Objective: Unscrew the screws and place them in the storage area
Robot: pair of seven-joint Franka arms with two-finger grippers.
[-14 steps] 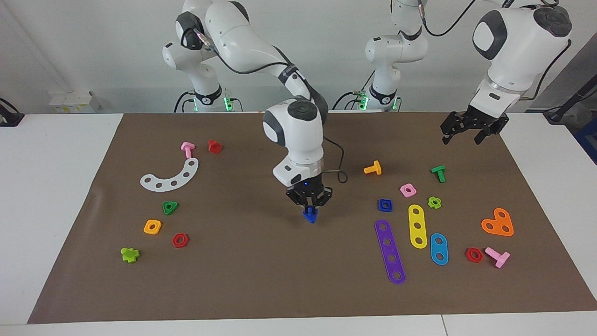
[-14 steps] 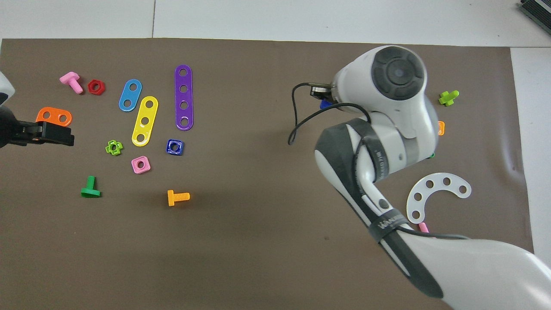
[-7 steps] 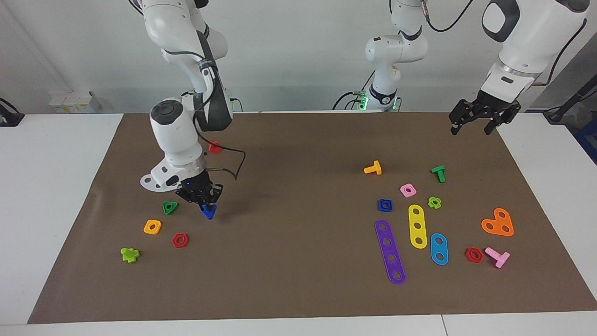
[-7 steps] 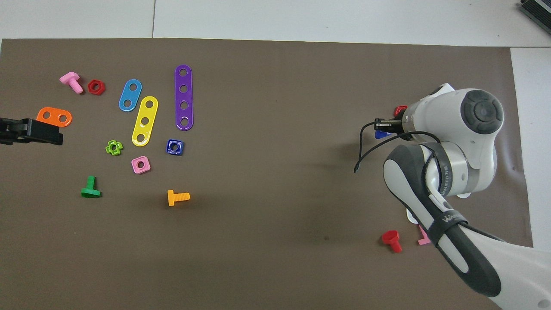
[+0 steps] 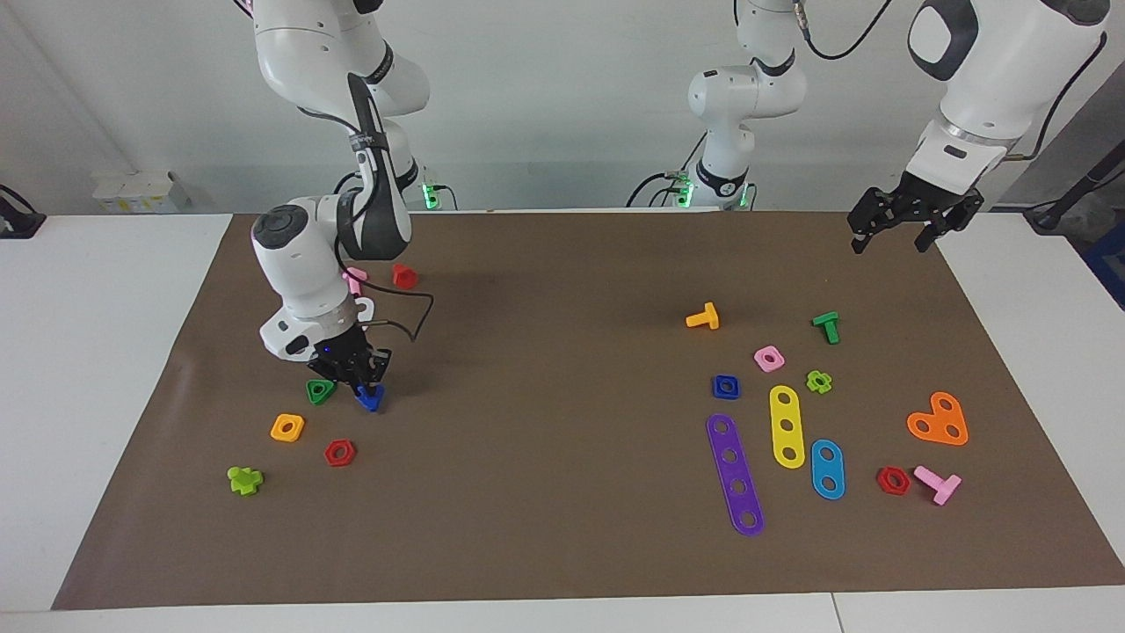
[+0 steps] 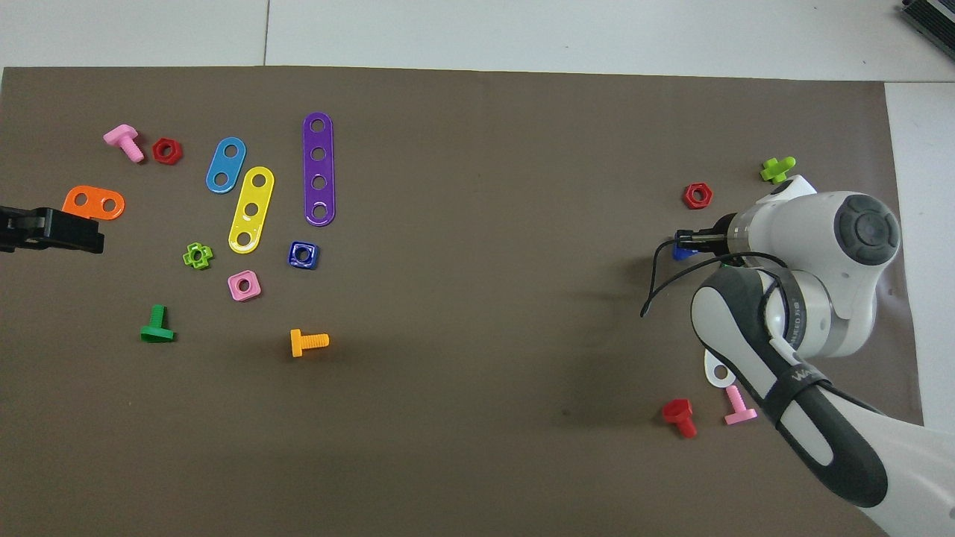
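My right gripper [image 5: 359, 380] is shut on the dark-blue screw [image 5: 369, 398] and holds it low over the mat, right beside the green triangular nut [image 5: 320, 390]. The screw also shows in the overhead view [image 6: 680, 253], poking out from under the right gripper [image 6: 692, 241]. I cannot tell whether it touches the mat. Around it lie the orange square nut [image 5: 287, 427], the red hexagonal nut [image 5: 339, 452] and the white curved strip [image 5: 365, 308], which the arm mostly hides. My left gripper [image 5: 912, 227] waits open and empty in the air over the mat's corner at the left arm's end.
A lime cross bolt [image 5: 245, 480], a pink bolt [image 5: 354, 280] and a red bolt [image 5: 404, 276] lie near the storage patch. Toward the left arm's end lie purple [image 5: 735, 473], yellow [image 5: 787, 425] and blue [image 5: 827, 469] strips, an orange heart [image 5: 939, 420], a blue square nut [image 5: 725, 386] and several bolts.
My right gripper carried the blue screw from the mat's middle toward the right arm's end and lowered it beside the green triangular nut. The left gripper rose and moved slightly toward the edge.
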